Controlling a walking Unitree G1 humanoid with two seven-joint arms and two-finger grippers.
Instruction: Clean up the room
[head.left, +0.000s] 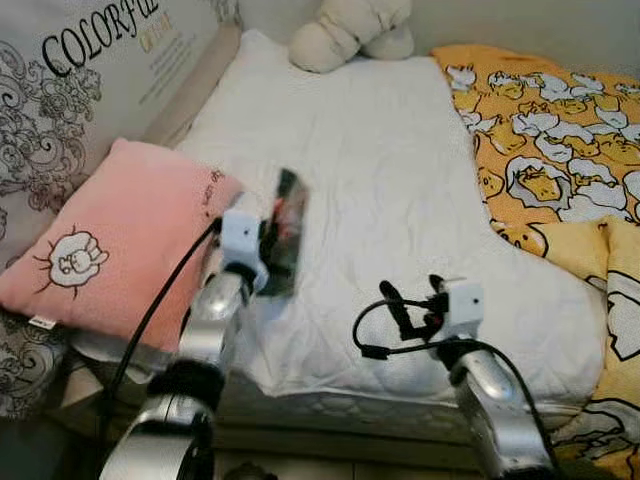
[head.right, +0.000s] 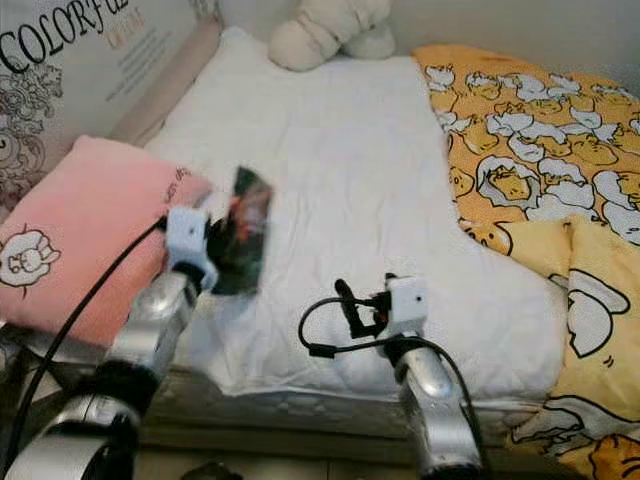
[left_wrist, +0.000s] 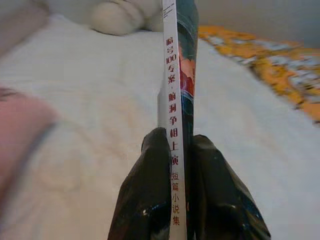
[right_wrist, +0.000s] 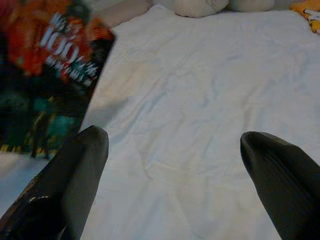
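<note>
A thin book (head.left: 287, 232) with a dark, colourful cover stands on edge above the white bed sheet (head.left: 390, 160), beside the pink pillow (head.left: 110, 240). My left gripper (head.left: 268, 255) is shut on it. In the left wrist view both fingers (left_wrist: 150, 190) pinch the white spine (left_wrist: 174, 100) printed with characters. My right gripper (head.left: 405, 308) hovers open over the bed's front part, to the right of the book. In the right wrist view its fingers (right_wrist: 75, 175) stand wide apart over bare sheet, the book (right_wrist: 45, 75) off to one side.
A cream plush toy (head.left: 350, 30) lies at the head of the bed. A yellow duck-print blanket (head.left: 550, 150) covers the right side. A patterned panel (head.left: 90, 70) printed "COLORFUL" stands along the left. The mattress edge (head.left: 380, 410) is just before me.
</note>
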